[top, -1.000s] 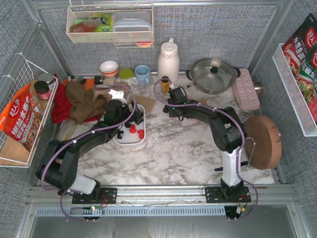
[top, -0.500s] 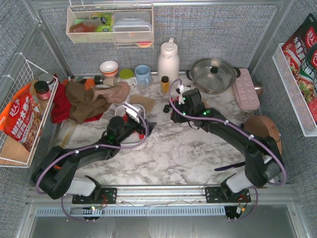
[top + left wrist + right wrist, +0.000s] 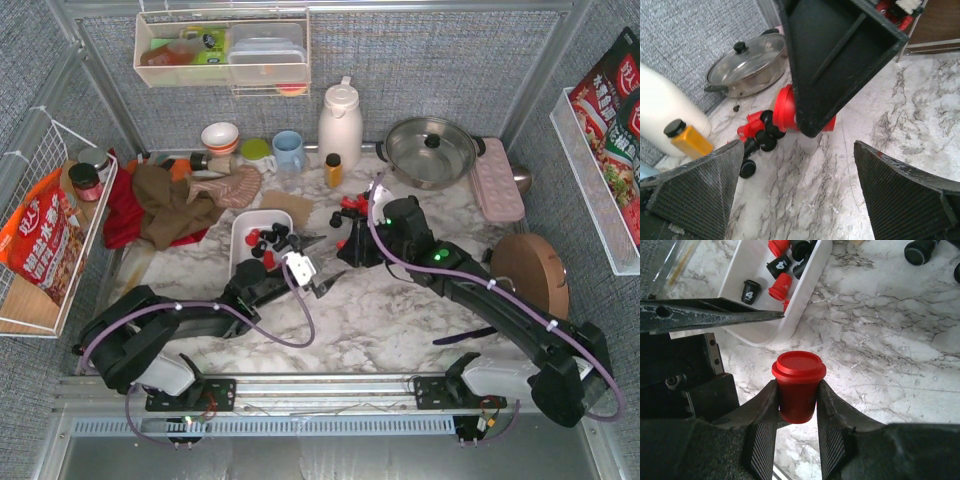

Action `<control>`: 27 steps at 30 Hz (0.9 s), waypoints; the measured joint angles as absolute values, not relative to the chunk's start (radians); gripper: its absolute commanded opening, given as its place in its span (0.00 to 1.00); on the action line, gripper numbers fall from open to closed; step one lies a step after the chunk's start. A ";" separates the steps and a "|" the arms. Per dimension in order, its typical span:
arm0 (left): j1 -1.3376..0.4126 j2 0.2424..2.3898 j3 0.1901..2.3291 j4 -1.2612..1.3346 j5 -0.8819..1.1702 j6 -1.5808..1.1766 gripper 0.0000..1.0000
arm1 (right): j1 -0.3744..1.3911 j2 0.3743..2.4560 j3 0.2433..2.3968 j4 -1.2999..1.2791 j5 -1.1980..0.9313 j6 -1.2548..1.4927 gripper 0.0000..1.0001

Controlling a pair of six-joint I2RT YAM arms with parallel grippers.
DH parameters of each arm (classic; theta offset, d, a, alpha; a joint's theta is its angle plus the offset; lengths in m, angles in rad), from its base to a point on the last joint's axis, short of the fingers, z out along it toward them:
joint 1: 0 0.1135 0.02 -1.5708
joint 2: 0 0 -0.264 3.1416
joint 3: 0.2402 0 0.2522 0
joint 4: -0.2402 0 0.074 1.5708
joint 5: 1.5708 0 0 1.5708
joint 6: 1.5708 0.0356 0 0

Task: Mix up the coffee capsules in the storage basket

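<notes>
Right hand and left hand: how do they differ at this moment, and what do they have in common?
The right hand is shut on a red capsule; the left hand stands wide open and holds nothing. The right hand reaches in from the right side, the left hand from the left. Both are over the marble table just beside the storage basket, pointing at each other at close range.
</notes>
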State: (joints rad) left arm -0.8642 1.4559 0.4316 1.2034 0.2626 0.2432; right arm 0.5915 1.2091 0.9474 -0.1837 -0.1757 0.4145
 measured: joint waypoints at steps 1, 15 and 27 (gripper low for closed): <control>-0.876 1.462 0.437 1.210 0.263 0.263 0.99 | 0.592 1.201 0.942 -0.183 -0.179 0.424 0.28; -0.948 1.497 0.467 1.235 0.233 0.379 0.72 | 0.614 1.175 0.898 -0.146 -0.225 0.503 0.29; -0.955 1.498 0.454 1.241 0.208 0.400 0.56 | 0.615 1.171 0.904 -0.151 -0.222 0.516 0.52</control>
